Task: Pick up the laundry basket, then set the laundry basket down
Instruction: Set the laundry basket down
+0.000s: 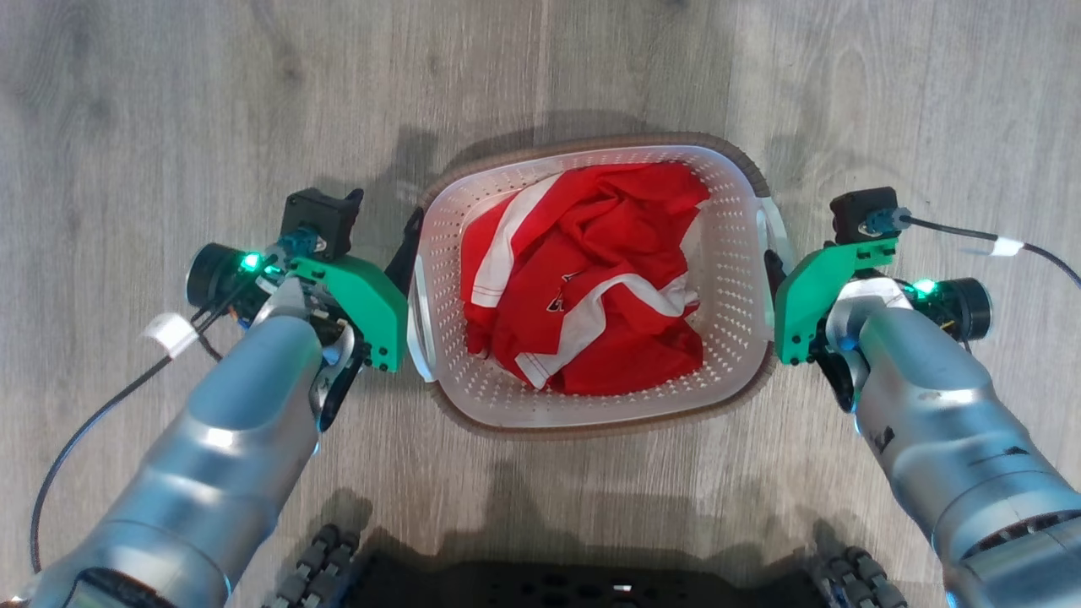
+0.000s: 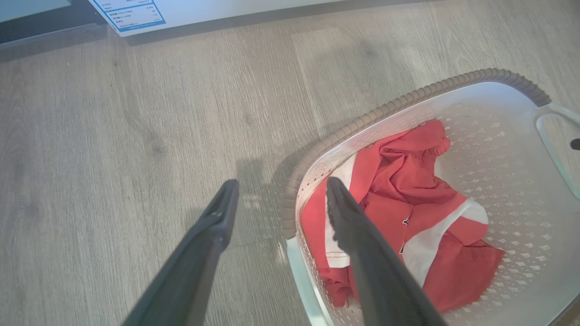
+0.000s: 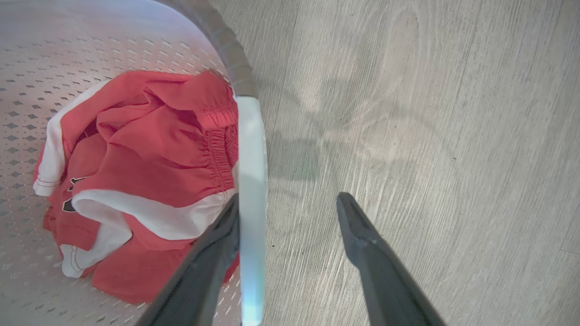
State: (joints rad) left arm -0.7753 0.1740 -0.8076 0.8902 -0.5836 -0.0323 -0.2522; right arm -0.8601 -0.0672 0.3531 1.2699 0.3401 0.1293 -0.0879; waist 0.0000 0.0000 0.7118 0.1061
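The laundry basket (image 1: 733, 253), cream-white and perforated with a brown rim, stands upright on the grey wood floor and holds a red garment with white trim (image 1: 591, 279). My left gripper (image 1: 410, 270) is open astride the basket's left side. In the left wrist view, the left gripper (image 2: 282, 185) has one finger outside the brown rim (image 2: 290, 213) and one over the garment, with the white handle (image 2: 304, 280) between them. My right gripper (image 1: 770, 266) is open astride the right handle (image 3: 252, 181). One finger of the right gripper (image 3: 289, 201) is inside the basket and the other over the floor.
A white appliance front with a blue-edged label (image 2: 131, 13) runs along the top of the left wrist view. My dark wheeled base (image 1: 591, 587) lies just on the near side of the basket. A black cable (image 1: 971, 232) trails from the right wrist and another cable (image 1: 93, 422) from the left.
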